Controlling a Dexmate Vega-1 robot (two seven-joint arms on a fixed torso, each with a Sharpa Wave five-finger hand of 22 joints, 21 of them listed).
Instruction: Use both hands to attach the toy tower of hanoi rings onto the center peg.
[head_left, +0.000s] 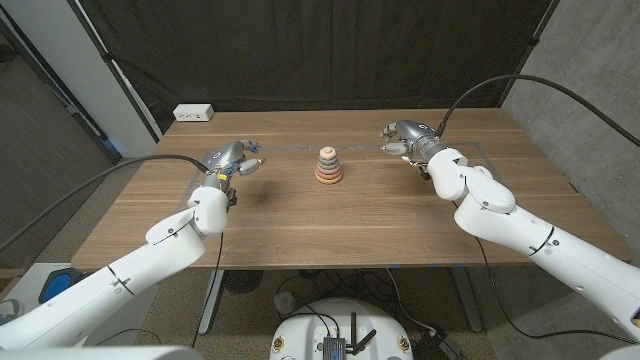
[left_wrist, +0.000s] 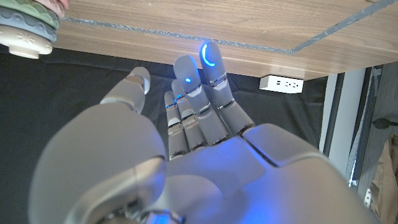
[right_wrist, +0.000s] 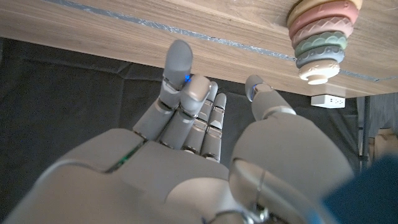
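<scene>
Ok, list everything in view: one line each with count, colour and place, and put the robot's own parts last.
ring stack: one, pastel rings in pink, orange, green and blue-grey, widest at the bottom, middle of the table between the two hands.
table: one, brown wood, a thin taped outline marked on its top.
power strip: one, white, far left corner of the table.
curtain: one, black, behind the table.
cables: black, one running to each arm.
left hand: one, grey, left of the ring stack, fingers apart and holding nothing, blue lights on the tips.
right hand: one, grey, right of the ring stack, fingers apart and holding nothing.
</scene>
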